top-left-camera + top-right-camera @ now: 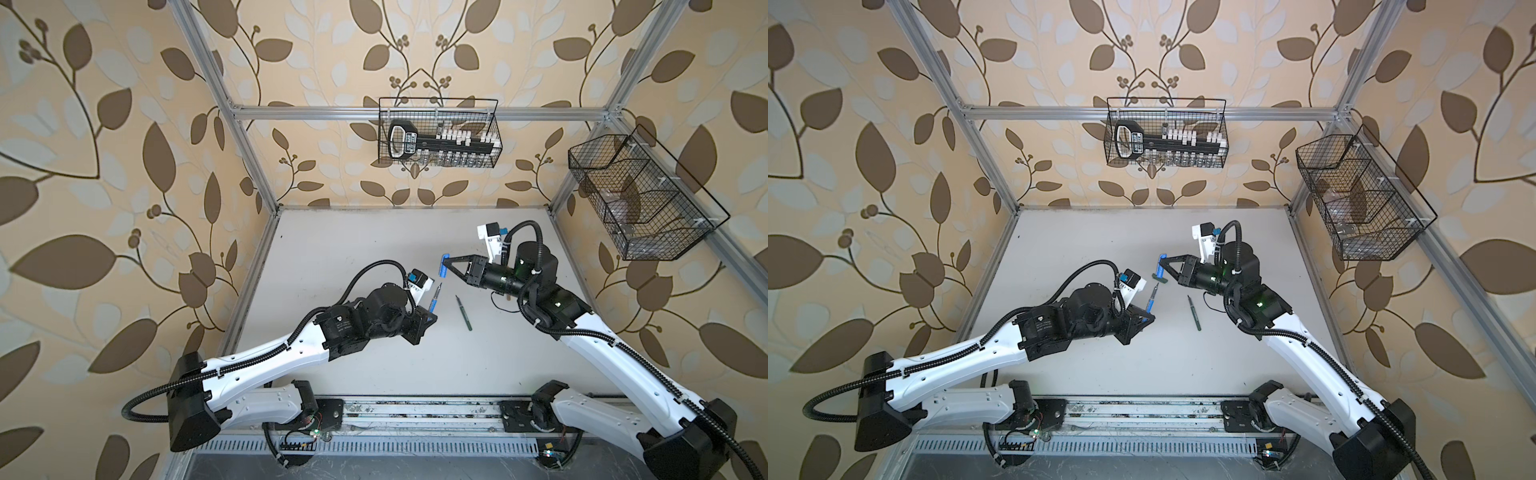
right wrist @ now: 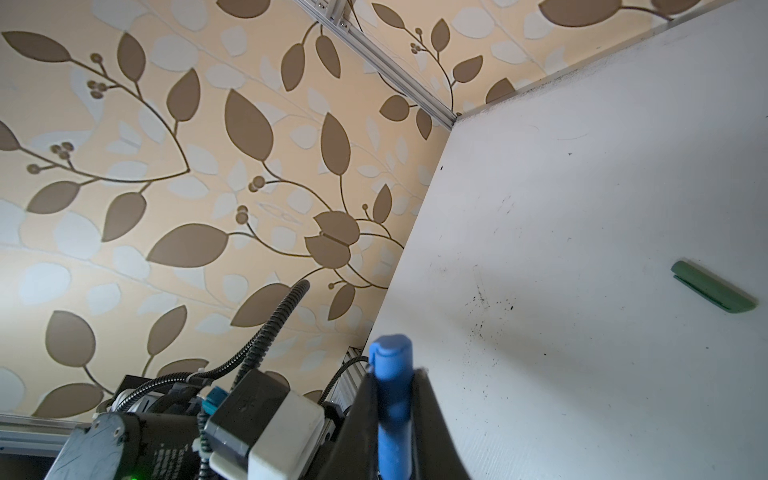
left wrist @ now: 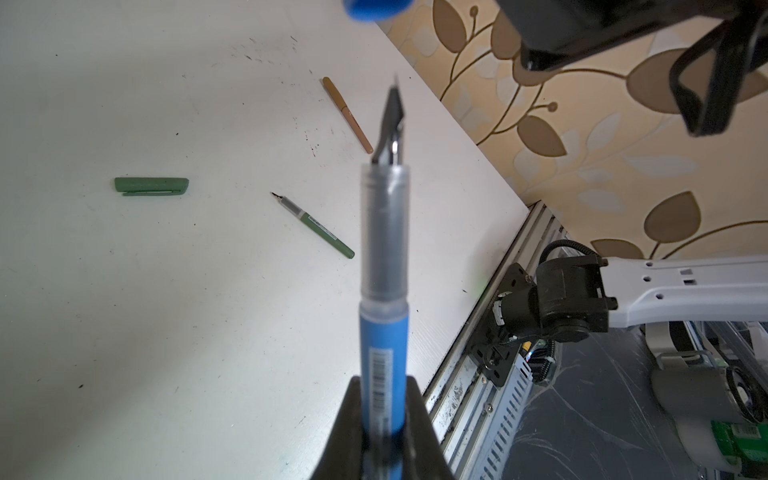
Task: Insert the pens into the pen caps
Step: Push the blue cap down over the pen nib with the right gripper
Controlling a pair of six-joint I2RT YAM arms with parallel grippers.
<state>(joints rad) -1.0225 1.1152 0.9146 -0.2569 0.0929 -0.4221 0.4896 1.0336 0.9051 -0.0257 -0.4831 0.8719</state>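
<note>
Gripping blue pen (image 3: pixel 383 332), left pincer (image 3: pixel 382 384) faces right pincer (image 2: pixel 395 376) (blue cap (image 2: pixel 391 353) clamped).

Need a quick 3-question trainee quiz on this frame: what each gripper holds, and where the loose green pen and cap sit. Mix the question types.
1. True or false: the blue pen lies flat on the table.
2. The right gripper is shut on: A) the blue cap; B) a red marker; C) nothing.
3. Fill in: the green pen and the green cap lie on the table, ___ (touching / apart).

Key:
1. False. The left gripper holds it off the table, tip pointing away from the jaws.
2. A.
3. apart.
</note>
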